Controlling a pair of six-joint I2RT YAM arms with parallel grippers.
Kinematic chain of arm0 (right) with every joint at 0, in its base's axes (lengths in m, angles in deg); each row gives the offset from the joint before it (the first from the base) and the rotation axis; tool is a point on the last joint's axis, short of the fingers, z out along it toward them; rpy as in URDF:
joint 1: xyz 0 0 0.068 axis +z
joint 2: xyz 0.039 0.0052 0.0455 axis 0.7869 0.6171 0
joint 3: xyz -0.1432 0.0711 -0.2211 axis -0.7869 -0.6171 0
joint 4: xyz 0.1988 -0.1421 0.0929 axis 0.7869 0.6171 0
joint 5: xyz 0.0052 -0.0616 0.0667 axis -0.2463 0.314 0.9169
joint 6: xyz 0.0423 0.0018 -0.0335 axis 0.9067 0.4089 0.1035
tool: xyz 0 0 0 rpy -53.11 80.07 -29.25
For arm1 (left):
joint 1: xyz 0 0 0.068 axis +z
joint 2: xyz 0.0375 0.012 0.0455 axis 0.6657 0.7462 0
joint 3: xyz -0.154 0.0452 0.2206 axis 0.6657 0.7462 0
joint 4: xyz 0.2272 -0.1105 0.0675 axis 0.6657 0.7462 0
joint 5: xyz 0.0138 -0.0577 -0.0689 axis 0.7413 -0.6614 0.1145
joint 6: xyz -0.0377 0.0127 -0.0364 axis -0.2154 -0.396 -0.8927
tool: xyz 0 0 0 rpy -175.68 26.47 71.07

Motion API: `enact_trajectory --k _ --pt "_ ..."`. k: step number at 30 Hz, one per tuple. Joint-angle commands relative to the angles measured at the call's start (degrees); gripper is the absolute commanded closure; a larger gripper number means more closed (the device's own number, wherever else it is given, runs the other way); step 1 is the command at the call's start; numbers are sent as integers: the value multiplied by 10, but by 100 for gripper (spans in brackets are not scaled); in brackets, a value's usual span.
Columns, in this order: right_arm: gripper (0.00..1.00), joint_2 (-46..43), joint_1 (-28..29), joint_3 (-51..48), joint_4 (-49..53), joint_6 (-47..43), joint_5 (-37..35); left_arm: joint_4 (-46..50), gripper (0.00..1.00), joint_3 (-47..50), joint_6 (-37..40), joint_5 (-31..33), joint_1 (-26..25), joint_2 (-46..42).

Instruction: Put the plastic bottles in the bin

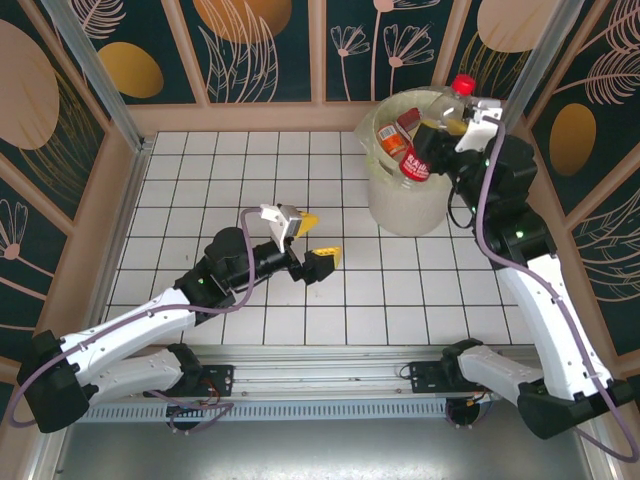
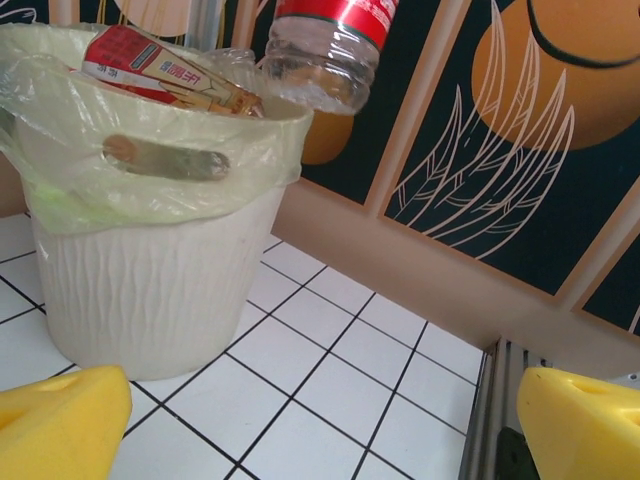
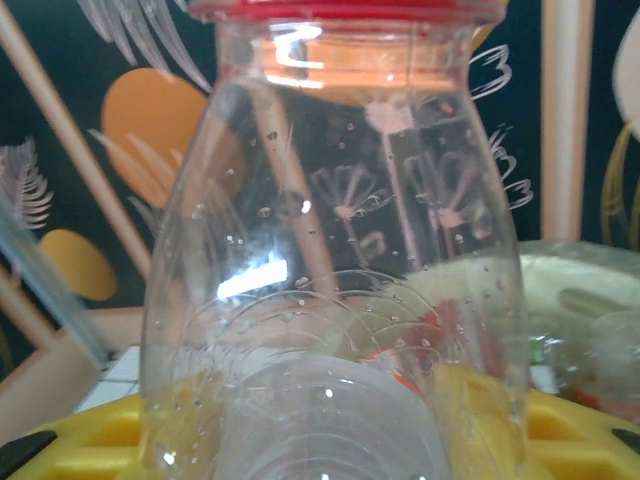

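Some packaging lay inside the bin (image 1: 400, 210), and the right fingers (image 3: 70, 445) pinched a clear red-capped bottle (image 1: 458, 98) above its rim, seemingly the last to drop, while the left fingers (image 1: 308, 219) hung spread and empty over the tiled surface (image 1: 200, 180).

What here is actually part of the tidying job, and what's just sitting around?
Part of the job:
- bin, pale, with a plastic liner
- clear red-capped bottle, gripped by the right hand at the bin's rim

Just there:
- left hand, open and empty over the white tiled tabletop
- patterned wall panels
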Motion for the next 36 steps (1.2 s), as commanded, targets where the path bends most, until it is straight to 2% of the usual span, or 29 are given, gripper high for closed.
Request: enact_trajectory --k 1,13,24,30,36 --pt "46 30 -23 41 24 -58 -33 7 1 -1 16 12 -2 -13" --pt "46 145 -59 156 60 -190 -154 46 1 -26 20 25 -2 4" --pt "43 221 -59 185 63 -274 -250 57 1 -47 18 27 -2 28" --pt "40 247 -64 177 45 -295 -261 61 1 -46 19 29 -2 33" --pt "37 284 -72 212 82 -290 -224 63 1 -46 21 31 -2 33"
